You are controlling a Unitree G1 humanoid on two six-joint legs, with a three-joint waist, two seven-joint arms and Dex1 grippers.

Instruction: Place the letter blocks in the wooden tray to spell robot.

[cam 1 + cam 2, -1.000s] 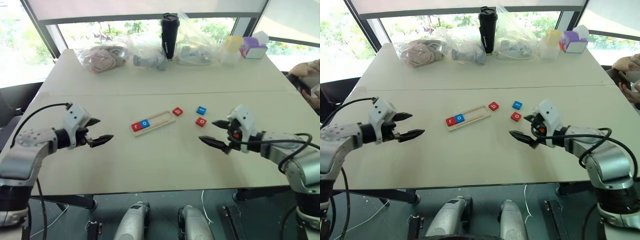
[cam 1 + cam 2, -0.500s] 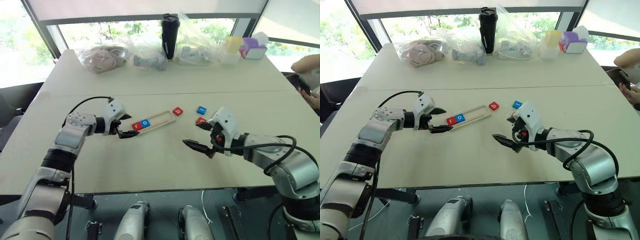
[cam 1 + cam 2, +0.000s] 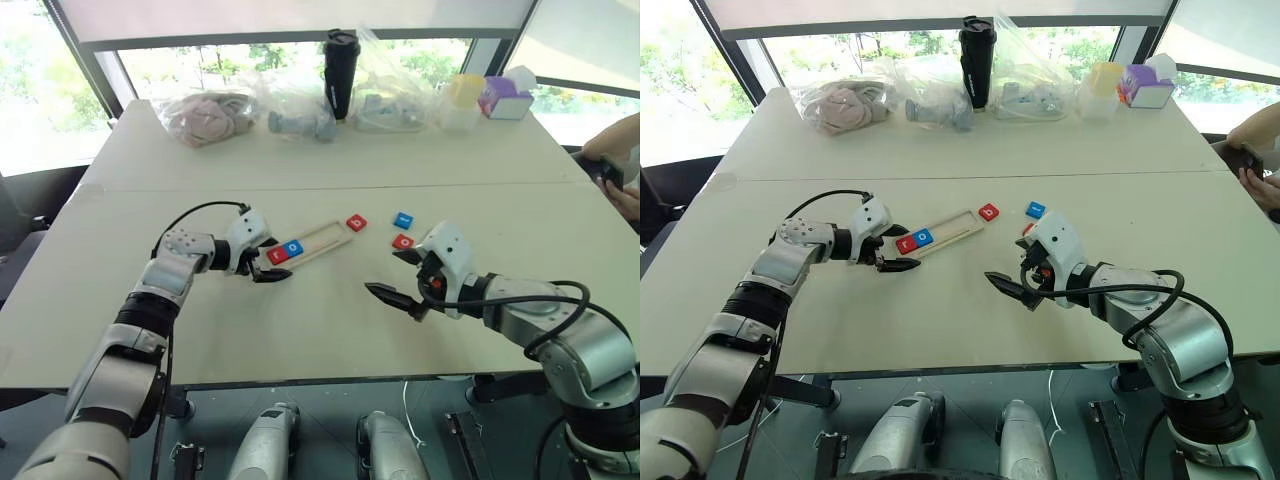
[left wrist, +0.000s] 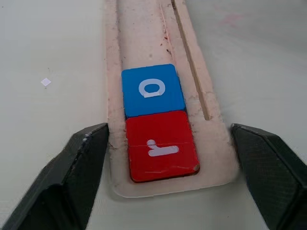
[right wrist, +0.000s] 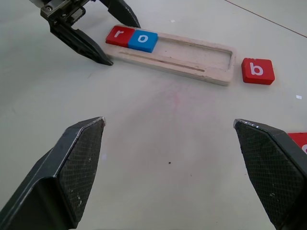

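Note:
The wooden tray (image 3: 325,238) lies slanted in the middle of the table, with a red r block (image 4: 160,148) and a blue o block (image 4: 152,90) at its left end. Right of the tray lie a red b block (image 3: 356,222), a blue block (image 3: 402,218) and a red block (image 3: 402,241). My left gripper (image 3: 272,262) is open, low over the table, with one finger on each side of the tray's end by the r block. My right gripper (image 3: 385,272) hovers open over bare table, right of the tray and just in front of the loose red block.
Along the far edge of the table stand clear bags (image 3: 205,115), a black tumbler (image 3: 340,70), a yellow-lidded tub (image 3: 463,92) and a purple tissue box (image 3: 505,97). A person's hand (image 3: 610,150) shows at the right edge.
My left gripper has swung in from the table's left side to straddle the tray's end. My right gripper has shifted a little to the left.

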